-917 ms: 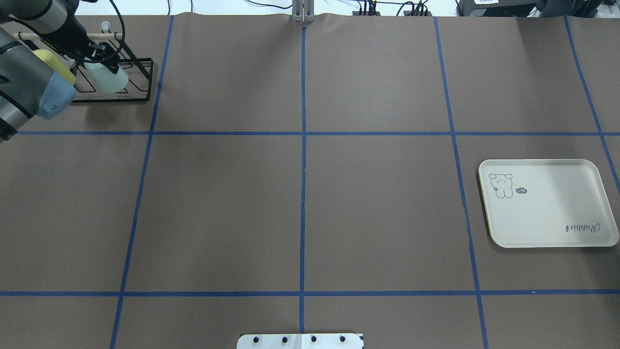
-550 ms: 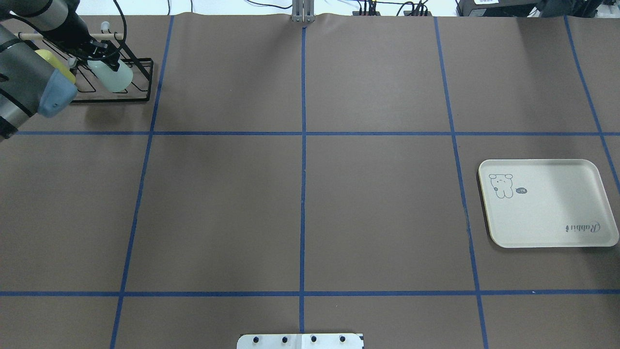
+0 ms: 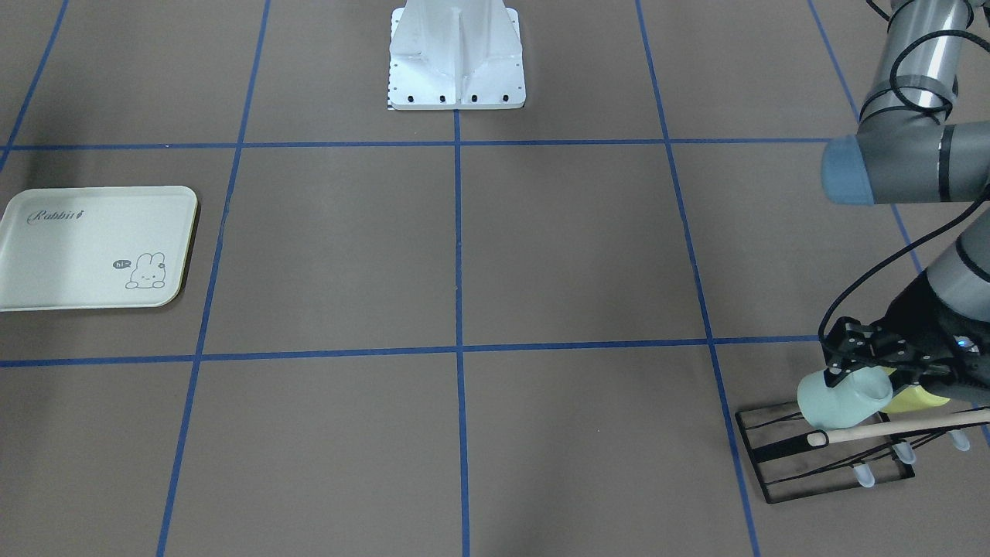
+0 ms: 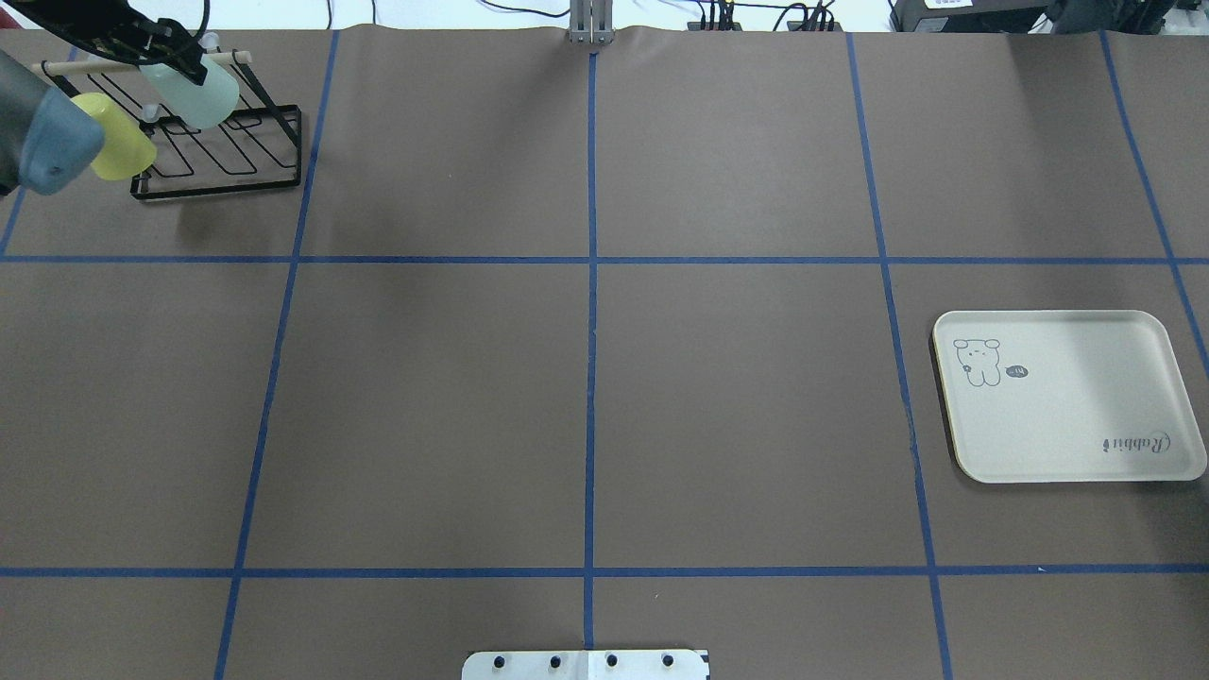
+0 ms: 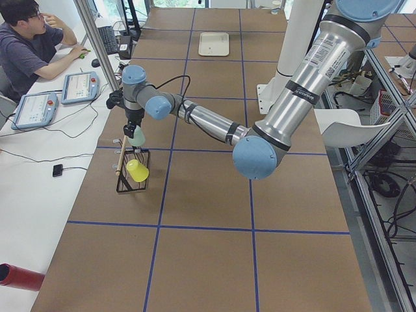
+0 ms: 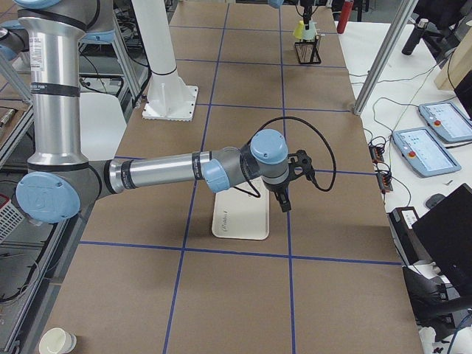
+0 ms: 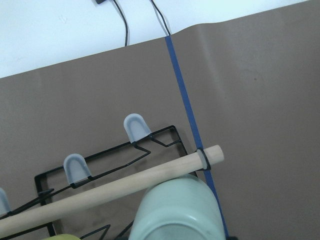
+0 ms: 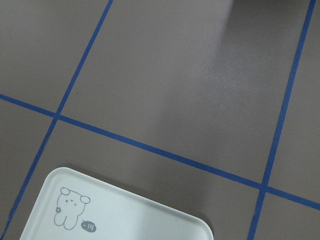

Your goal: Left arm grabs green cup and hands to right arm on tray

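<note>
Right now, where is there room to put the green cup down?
The cream tray is all bare. The brown squares between it and the wire rack are bare too. Crowded only at the rack, where the left gripper holds the green cup beside the yellow cup.

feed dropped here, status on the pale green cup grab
Left gripper shut on pale mint-green plastic cup, over black wire rack. Right gripper near cream rectangular tray, state unclear. Yellow-green cup beside it.

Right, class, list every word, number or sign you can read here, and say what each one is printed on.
"Rabbit": script in a corner of the tray.
"hi": small dark bubble beside the bunny drawing on the same tray.
Lettering on the left arm: too small to read.
</note>
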{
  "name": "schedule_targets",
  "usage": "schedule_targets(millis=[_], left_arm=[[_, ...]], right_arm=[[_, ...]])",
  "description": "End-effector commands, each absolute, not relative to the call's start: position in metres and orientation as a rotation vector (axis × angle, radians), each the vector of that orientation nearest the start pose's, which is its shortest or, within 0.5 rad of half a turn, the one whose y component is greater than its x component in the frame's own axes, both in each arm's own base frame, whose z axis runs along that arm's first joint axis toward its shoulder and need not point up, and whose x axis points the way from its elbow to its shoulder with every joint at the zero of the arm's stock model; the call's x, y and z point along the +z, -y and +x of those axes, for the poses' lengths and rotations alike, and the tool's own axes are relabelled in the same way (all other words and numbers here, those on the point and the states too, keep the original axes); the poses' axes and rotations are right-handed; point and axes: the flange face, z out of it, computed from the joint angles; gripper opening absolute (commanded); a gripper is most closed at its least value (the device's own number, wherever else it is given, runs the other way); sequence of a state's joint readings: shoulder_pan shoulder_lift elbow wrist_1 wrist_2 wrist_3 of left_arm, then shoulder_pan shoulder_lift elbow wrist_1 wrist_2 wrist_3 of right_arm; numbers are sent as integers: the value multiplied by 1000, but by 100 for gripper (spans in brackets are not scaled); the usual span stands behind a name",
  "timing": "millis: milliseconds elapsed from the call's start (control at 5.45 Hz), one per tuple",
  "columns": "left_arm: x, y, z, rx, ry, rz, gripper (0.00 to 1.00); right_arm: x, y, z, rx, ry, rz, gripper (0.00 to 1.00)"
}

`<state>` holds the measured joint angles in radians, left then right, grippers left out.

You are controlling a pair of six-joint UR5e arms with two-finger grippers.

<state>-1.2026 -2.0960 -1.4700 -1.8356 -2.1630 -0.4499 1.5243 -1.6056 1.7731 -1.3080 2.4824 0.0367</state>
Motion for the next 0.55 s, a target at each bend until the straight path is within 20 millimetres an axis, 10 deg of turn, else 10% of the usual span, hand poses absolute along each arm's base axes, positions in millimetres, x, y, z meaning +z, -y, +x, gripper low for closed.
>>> schedule_targets(millis=[0,367], left_arm=[[332,647,158,127,-814,465,4],[313,640,163,8,-866,439,5]], right_arm=[[533,490,30,-213,930,364,100],[496,502,9,-158,984,339,98]])
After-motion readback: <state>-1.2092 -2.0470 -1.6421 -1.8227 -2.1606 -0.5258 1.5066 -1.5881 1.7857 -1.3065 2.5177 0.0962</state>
